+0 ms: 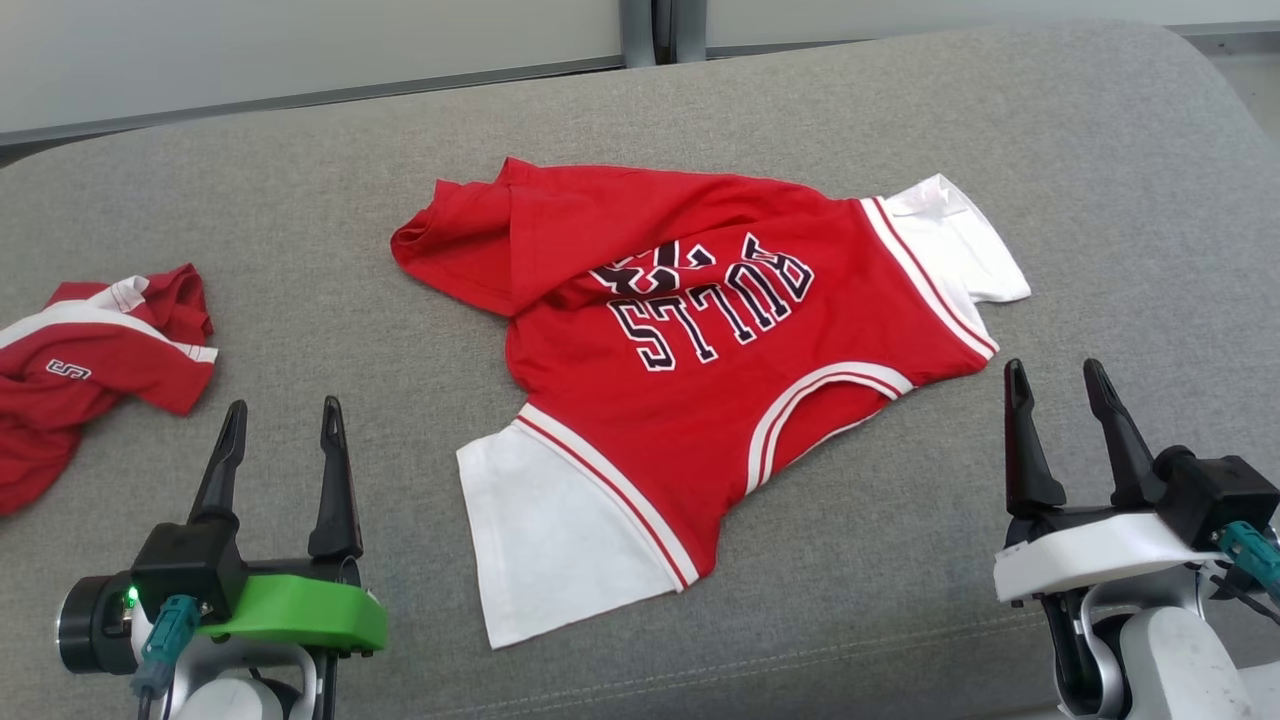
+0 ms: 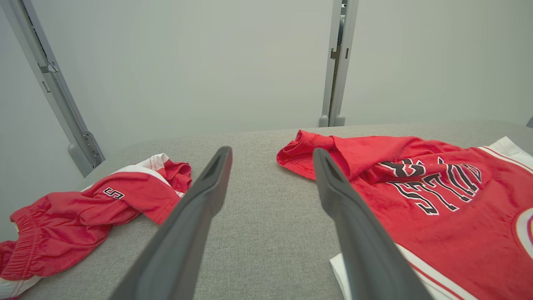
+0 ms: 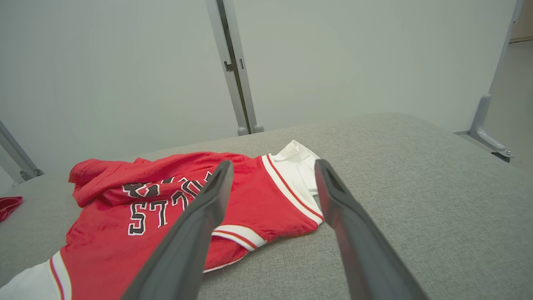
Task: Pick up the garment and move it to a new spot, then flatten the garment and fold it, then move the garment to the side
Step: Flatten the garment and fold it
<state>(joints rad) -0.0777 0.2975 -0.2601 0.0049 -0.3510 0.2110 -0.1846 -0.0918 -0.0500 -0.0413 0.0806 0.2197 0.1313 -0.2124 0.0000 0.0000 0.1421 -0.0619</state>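
Both my left fingers (image 1: 335, 480) and right fingers (image 1: 1022, 450) stand wide and empty over the grey padded bench (image 1: 1100, 180). Between the two pairs, just ahead, lies the rumpled red-and-white garment (image 1: 700, 400). Left of my left fingers sits another red cloth (image 1: 90, 370). Beyond stand pale wall panels (image 2: 187, 62).

A table (image 1: 1100, 150) padded in grey fabric, rounded at its far right corner and stitched along its near edge, is set before pale wall panels (image 1: 300, 40) joined by a grey metal post (image 1: 655, 30). A pair of red shorts (image 1: 90, 370) with a white stripe and a black, white-edged letter S is seen crumpled at the table's left side, cut off by the frame. In the left wrist view a second post (image 2: 50, 83) is shown slanting along the panels.
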